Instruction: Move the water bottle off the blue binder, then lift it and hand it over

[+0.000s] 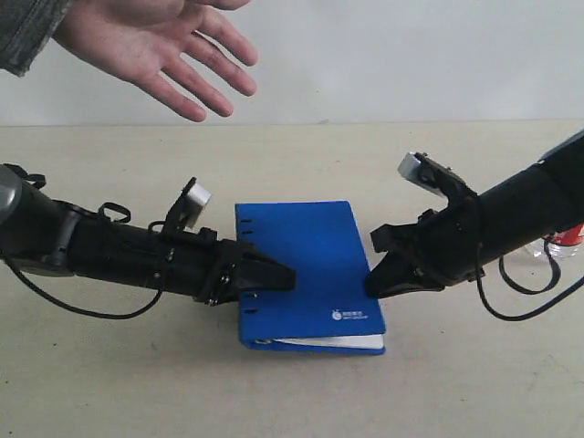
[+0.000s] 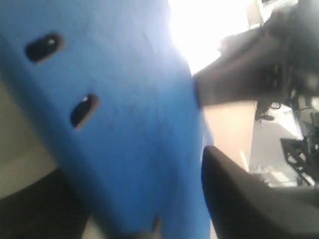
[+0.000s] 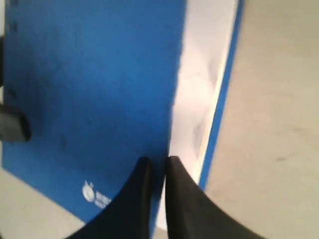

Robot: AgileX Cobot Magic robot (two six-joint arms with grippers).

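The blue binder (image 1: 306, 265) lies flat mid-table, white pages showing at its front edge. My left gripper (image 1: 278, 278) reaches over its ring-slot side. In the left wrist view the blue cover (image 2: 124, 114) fills the space between the two dark fingers (image 2: 249, 204), which close on it. My right gripper (image 1: 372, 283) sits at the opposite edge. Its nearly closed fingertips (image 3: 172, 172) pinch the cover's rim (image 3: 99, 89) beside the pages. The water bottle (image 1: 568, 239) stands off the binder at far right, mostly hidden behind my right arm.
An open human hand (image 1: 164, 50) hovers palm-up above the table's back left. Bare beige tabletop (image 1: 301, 392) lies in front of the binder. Cables hang from both arms.
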